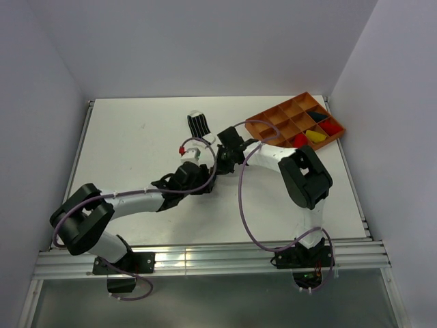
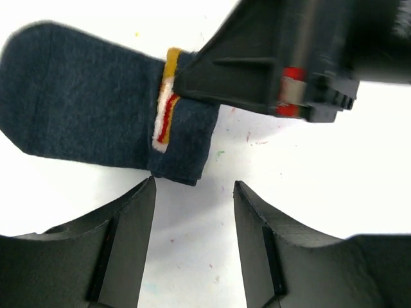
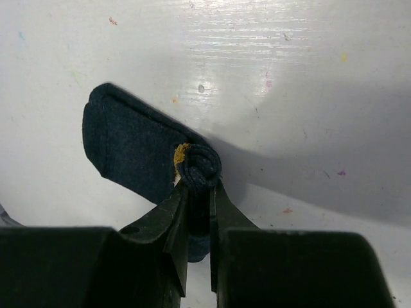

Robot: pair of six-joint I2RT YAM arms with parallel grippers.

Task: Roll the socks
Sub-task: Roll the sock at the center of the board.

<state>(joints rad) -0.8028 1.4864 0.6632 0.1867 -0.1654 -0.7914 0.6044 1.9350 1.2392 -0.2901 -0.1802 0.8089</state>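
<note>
The white worktop [image 1: 136, 178] carries the work near its middle, where the two arms meet. The navy sock [image 2: 77, 96] lies flat there. Its long axis runs from the rounded toe to the patterned cuff [image 2: 166, 106], and the cuff end is turned over on itself into a short roll.

The right end effector [image 3: 199, 189] is the nearer one. Its fingers are pinched almost together on the rolled cuff end, and the sock's body stretches away from them toward the toe.

The left end effector [image 2: 194, 186] stands partly open and holds nothing. The folded end lies just ahead of its gap and off to the toe side, not between the fingers.

By my judgement the roll has to travel along the long axis toward the toe, so the left fingers need to shift across onto the fold.
</note>
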